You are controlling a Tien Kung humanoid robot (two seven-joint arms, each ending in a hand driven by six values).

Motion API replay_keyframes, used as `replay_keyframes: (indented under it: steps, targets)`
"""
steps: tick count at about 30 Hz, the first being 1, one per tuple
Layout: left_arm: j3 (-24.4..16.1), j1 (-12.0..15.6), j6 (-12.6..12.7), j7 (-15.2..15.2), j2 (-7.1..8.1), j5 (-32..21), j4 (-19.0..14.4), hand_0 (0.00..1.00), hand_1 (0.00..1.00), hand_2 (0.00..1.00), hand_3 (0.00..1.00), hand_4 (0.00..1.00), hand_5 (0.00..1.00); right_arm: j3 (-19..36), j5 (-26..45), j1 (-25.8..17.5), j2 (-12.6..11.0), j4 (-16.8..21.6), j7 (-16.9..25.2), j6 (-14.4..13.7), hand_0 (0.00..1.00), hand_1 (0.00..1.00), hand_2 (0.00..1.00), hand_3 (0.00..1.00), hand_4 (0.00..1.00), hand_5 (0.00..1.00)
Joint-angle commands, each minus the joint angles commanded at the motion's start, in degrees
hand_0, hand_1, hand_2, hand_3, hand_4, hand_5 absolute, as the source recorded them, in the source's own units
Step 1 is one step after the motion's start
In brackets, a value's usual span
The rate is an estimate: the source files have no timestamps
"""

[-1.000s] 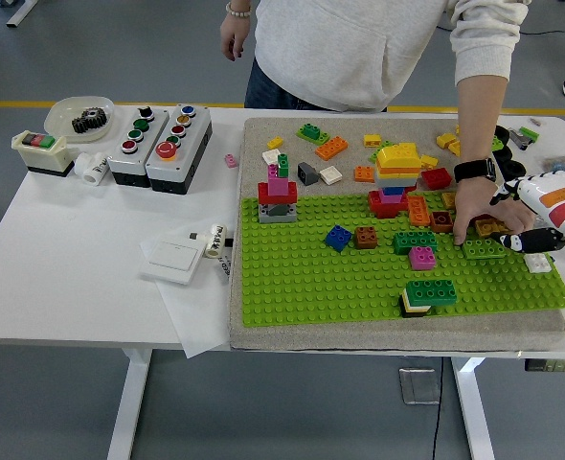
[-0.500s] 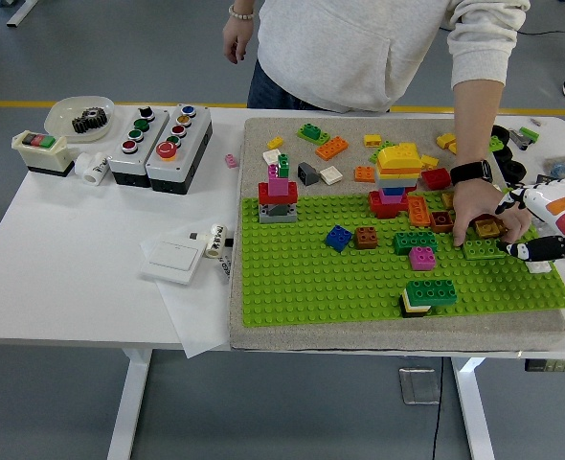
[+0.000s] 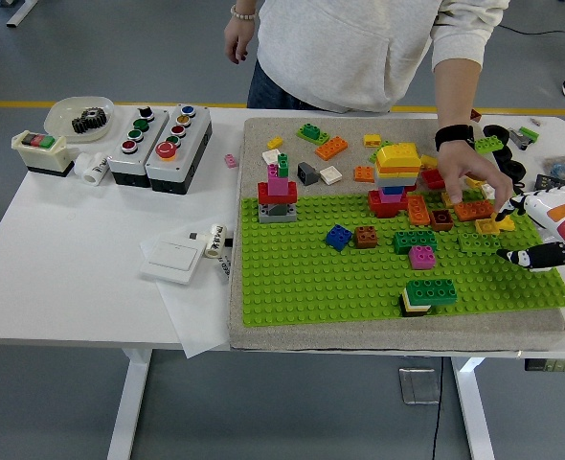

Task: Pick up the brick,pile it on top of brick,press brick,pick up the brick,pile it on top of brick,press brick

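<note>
A green baseplate (image 3: pixel 311 278) lies on a tan mat. On it stand a tall yellow-topped tower (image 3: pixel 397 172), a red, pink and green stack (image 3: pixel 278 192), a dark green brick on a tan one (image 3: pixel 429 292), and single blue (image 3: pixel 337 237), brown (image 3: pixel 365 237), dark green (image 3: pixel 414 241) and magenta (image 3: pixel 421 257) bricks. My right hand (image 3: pixel 514 232) reaches in from the right edge with fingers spread and nothing in them, beside a flat green brick (image 3: pixel 479 243) and a yellow brick (image 3: pixel 488 226). The person's hand (image 3: pixel 466 172) hovers over an orange brick (image 3: pixel 473 209), fingertips at it.
Loose bricks lie on the mat (image 3: pixel 263 129) behind the baseplate. Left of the mat are two button boxes (image 3: pixel 158 144), a bowl with a gear (image 3: pixel 79 117), a switch box (image 3: pixel 39 151), a white plate (image 3: pixel 172 254) and paper. The person stands at the far edge.
The person's hand has lifted off the flat green brick and drawn back and up toward the orange brick. My right hand has shifted slightly to the right.
</note>
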Motion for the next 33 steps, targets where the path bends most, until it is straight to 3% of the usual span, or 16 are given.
replay_keyframes:
  steps: [33]
  targets:
    - [-0.1, -0.1, 0.1, -0.1, 0.04, -0.1, 0.2, 0.789, 0.796, 0.765, 0.623, 0.683, 0.64, 3.0, 0.6, -1.2, -0.8, 1.3, 0.2, -0.4, 0.584, 0.615, 0.673, 0.62, 0.831, 0.396]
